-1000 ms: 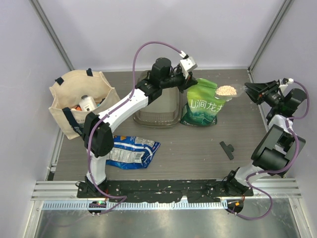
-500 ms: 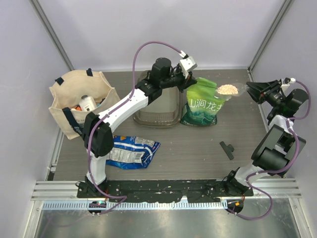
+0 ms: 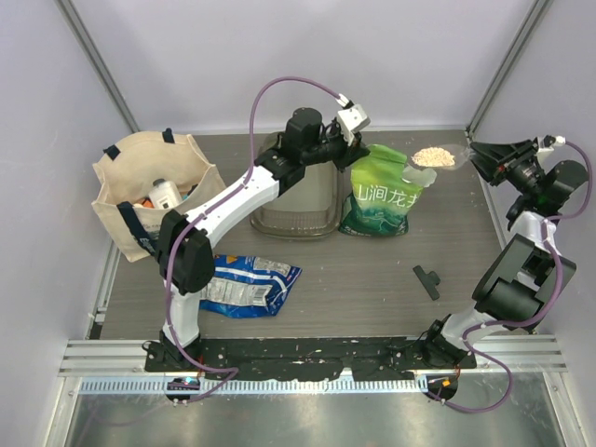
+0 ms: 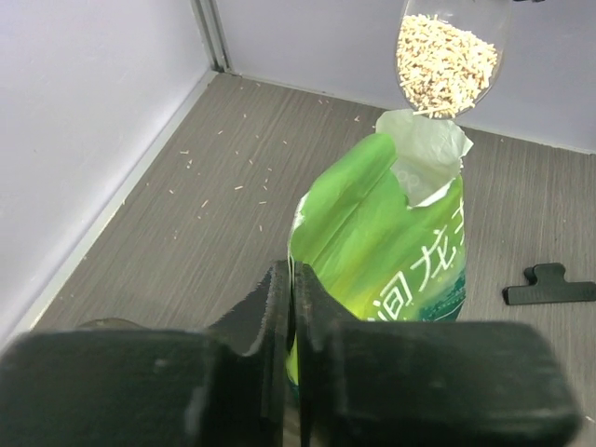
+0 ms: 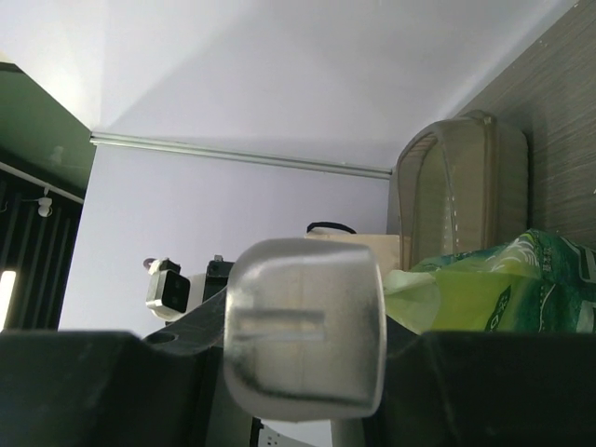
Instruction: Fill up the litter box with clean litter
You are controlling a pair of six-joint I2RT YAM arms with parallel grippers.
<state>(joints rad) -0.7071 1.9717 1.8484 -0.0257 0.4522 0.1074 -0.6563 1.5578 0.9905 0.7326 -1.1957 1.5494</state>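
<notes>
The litter box (image 3: 303, 200) is a smoky translucent tray at the back centre, partly under my left arm; it also shows in the right wrist view (image 5: 456, 191). A green-and-white bag (image 3: 380, 194) stands right of it. My left gripper (image 3: 357, 154) is shut on the bag's upper left edge (image 4: 372, 233), jaws pinching the film (image 4: 293, 279). My right gripper (image 3: 475, 158) is shut on a clear scoop (image 3: 436, 158) heaped with tan clean litter (image 4: 445, 58), held above and just right of the bag's open mouth. The scoop's handle end (image 5: 305, 321) shows in the middle of the right wrist view.
A beige tote bag (image 3: 154, 191) with bottles stands at the left. A blue crinkly packet (image 3: 247, 284) lies front left. A black clip (image 3: 426, 279) lies right of centre on the table. Grains are scattered on the floor by the back wall (image 4: 242, 177).
My right gripper has drawn the loaded scoop up and a little to the right, away from the bag's mouth. The left gripper and the bag have stayed put.
</notes>
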